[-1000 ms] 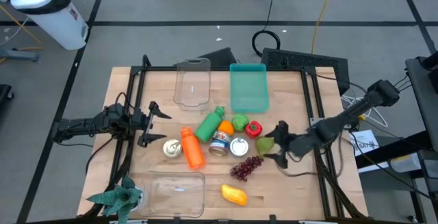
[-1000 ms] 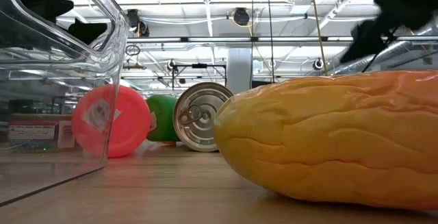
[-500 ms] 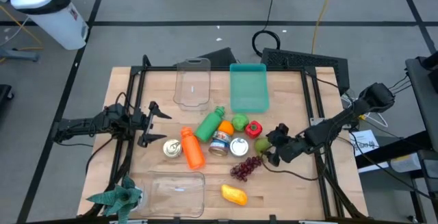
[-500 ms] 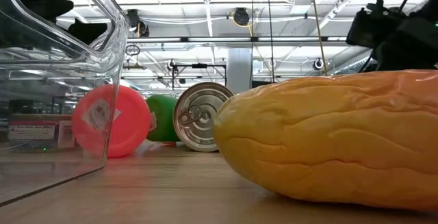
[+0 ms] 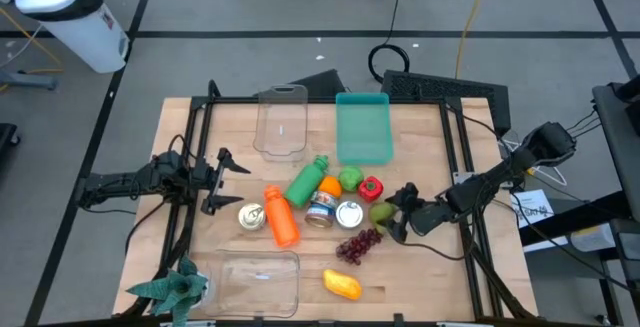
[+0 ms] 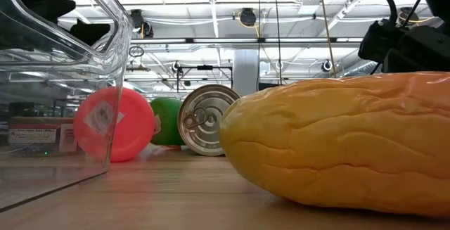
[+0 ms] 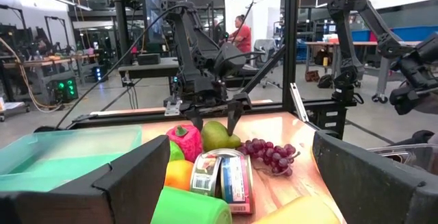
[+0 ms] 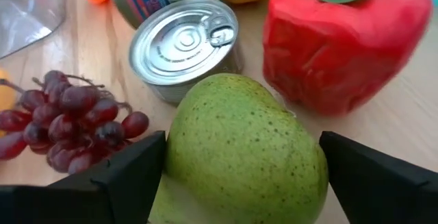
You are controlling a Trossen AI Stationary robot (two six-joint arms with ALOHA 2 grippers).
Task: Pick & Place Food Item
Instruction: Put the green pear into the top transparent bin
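The right claw (image 5: 388, 219) is low over the wooden surface (image 5: 430, 147) with its two fingers spread wide, one on each side of the green pear (image 5: 383, 212). The pear sits between the fingers, but they do not squeeze it (though no gap shows on either side in the right wrist view).

Just past the pear, away from the claw, stands the red pepper (image 8: 345, 35). Beside the pepper is a silver can (image 8: 185, 46) with a pull tab on top. A bunch of dark grapes (image 8: 65, 118) lies next to the can, off to one side of the claw's finger. Farther from the claw are an orange bottle (image 5: 281, 217), a green bottle (image 5: 307, 180) and a teal tray (image 5: 363, 127).

The left claw (image 5: 222, 179) waits on the other side of the surface, well apart from the food, and its fingers are spread wide too, with nothing between them. A yellow fruit (image 5: 342, 284) lies near the front edge, beside a clear box (image 5: 258, 279).
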